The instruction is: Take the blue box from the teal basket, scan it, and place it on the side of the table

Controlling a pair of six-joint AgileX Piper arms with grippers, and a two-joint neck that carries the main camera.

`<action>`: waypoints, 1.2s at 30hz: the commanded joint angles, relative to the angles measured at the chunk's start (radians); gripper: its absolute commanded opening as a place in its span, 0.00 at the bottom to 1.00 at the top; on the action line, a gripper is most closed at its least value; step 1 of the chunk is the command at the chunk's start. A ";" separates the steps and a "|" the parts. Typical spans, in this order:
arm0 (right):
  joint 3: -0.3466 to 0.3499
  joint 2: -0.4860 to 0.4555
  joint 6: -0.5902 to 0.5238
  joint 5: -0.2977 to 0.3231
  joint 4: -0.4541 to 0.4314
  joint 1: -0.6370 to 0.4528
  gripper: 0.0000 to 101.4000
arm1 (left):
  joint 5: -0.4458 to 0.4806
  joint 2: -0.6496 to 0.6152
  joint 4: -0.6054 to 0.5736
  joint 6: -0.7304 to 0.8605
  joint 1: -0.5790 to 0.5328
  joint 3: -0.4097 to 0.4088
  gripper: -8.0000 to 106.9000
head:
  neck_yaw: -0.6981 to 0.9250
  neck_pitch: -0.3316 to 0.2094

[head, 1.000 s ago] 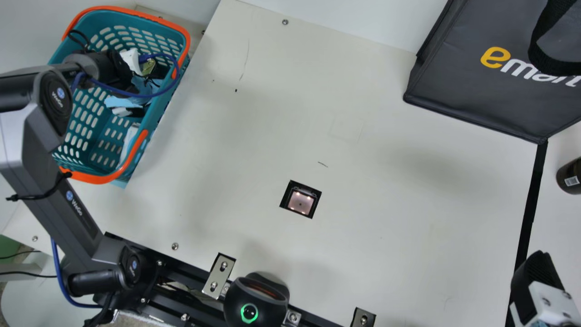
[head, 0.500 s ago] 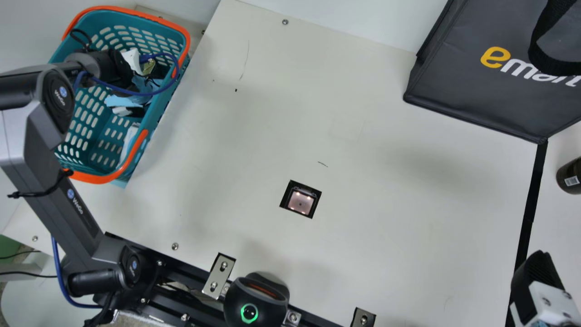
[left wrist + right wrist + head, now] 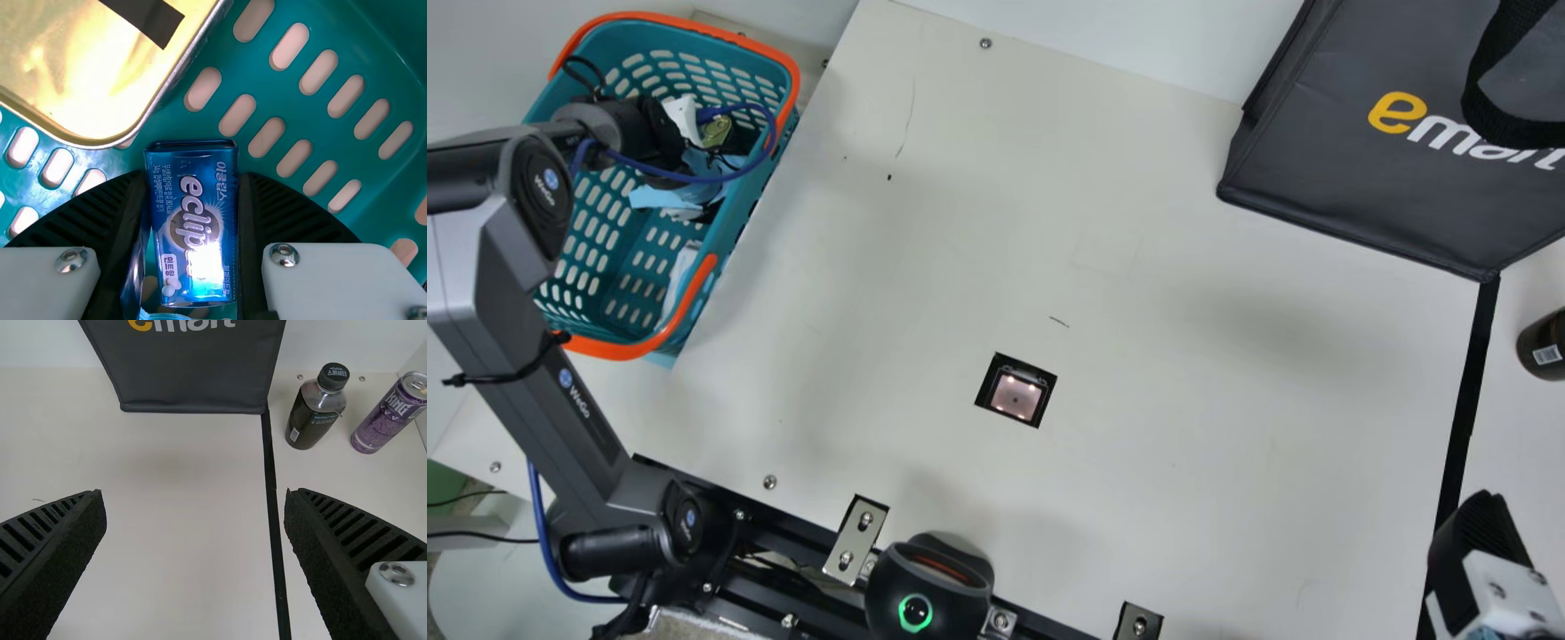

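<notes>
- Main view: down from above the worktop (image 3: 1183, 222)
- Left wrist view: past the left tool (image 3: 683, 116), close into the teal basket (image 3: 380, 47)
- Right wrist view: past the right tool (image 3: 1480, 542), toward the dark bag (image 3: 187, 377) main view shares

Surface (image 3: 925, 293), cream, lightly scuffed. One square dark window (image 3: 1016, 391), lit, set in. One black strip (image 3: 1465, 418), lengthwise. One dark grey bag (image 3: 1352, 196). Beyond strip: one capped dark bottle (image 3: 307, 420), upright; one purple can (image 3: 385, 417), near bottle.
</notes>
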 commanded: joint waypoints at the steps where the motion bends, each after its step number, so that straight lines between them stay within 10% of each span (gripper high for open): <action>1: 0.000 0.000 0.000 0.000 0.000 0.000 0.94 | 0.001 -0.001 -0.002 -0.001 0.001 0.002 0.00 | 0.004 -0.029; 36: 0.000 0.000 0.000 -0.001 0.000 0.000 0.94 | 0.171 -0.319 -0.002 0.058 0.036 0.017 0.00 | 0.004 -0.029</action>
